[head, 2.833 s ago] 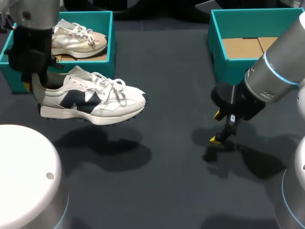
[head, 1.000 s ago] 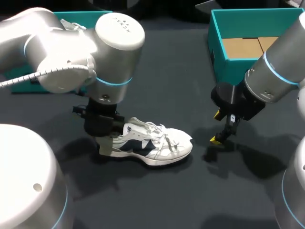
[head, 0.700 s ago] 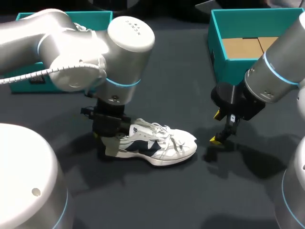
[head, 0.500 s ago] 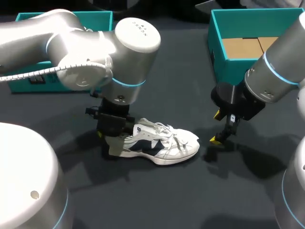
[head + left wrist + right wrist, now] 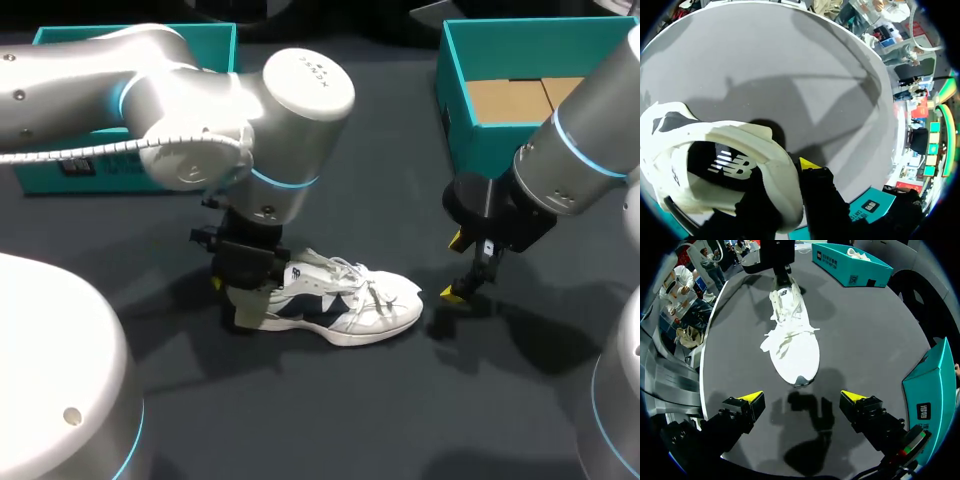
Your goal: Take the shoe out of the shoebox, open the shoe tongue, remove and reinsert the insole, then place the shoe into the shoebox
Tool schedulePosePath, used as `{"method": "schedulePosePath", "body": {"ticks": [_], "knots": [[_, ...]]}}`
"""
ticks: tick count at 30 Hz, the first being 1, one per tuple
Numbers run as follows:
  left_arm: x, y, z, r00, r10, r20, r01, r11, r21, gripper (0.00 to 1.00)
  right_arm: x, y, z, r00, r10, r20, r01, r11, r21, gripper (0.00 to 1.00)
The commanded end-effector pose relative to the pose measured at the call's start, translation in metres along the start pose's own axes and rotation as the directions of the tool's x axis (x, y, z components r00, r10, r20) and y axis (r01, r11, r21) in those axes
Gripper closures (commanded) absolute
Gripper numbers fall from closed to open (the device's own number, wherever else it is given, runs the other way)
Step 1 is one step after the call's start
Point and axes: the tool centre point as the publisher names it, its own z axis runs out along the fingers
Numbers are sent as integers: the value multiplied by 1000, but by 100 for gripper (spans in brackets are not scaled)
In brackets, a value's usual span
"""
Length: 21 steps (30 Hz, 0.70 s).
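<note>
A white sneaker with navy side panels (image 5: 350, 305) lies upright in the middle of the table, toe pointing right, its sole on or just above the cloth. My left gripper (image 5: 240, 300) is shut on its heel collar; in the left wrist view the padded heel (image 5: 775, 165) sits between the fingers of that gripper (image 5: 790, 176). My right gripper (image 5: 458, 268) hangs open just right of the toe. In the right wrist view the sneaker (image 5: 792, 340) lies ahead of the open gripper (image 5: 802, 397), toe toward it.
A teal shoebox (image 5: 60, 168) stands at the back left, mostly behind my left arm; the right wrist view shows this box (image 5: 850, 265) holding another shoe (image 5: 857, 254). A second teal shoebox (image 5: 480, 130) with a cardboard floor stands at the back right.
My left arm has carried the sneaker from beside the left box down to the table's middle, then a little rightward. The right arm has stayed put.
</note>
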Motion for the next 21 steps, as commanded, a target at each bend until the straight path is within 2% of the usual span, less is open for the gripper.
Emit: {"method": "schedulePosePath", "body": {"ticks": [1, 3, 7, 8, 15, 21], "knots": [[-10, 0, 6, 1000, 0, -8, 0, 1000, 3, 62, 1, -1, 1, 1000, 0, 3, 0, 1000, 0, 0], [-10, 0, 2, 1000, 0, -2, 0, 1000, 3, 48, 1, -1, 1, 1000, 0, 3, 0, 1000, 0, 0], [-3, -1, -11, 999, -8, 33, 8, 1000, -6, 7, 1, -1, 1, 1000, 0, 3, 0, 1000, 0, 0], [0, -1, -15, 999, -11, 45, 11, 1000, -5, 2, 1, -1, 1, 1000, 0, 3, 0, 1000, 0, 0], [19, -7, -49, 991, -16, 137, 18, 1000, -14, 0, 1, -1, 1, 1000, 0, 3, 0, 1000, 0, 0], [50, -13, -79, 961, -95, 261, 69, 992, 107, 0, 1, -1, 1, 1000, 0, 3, 0, 1000, 0, 0]]}}
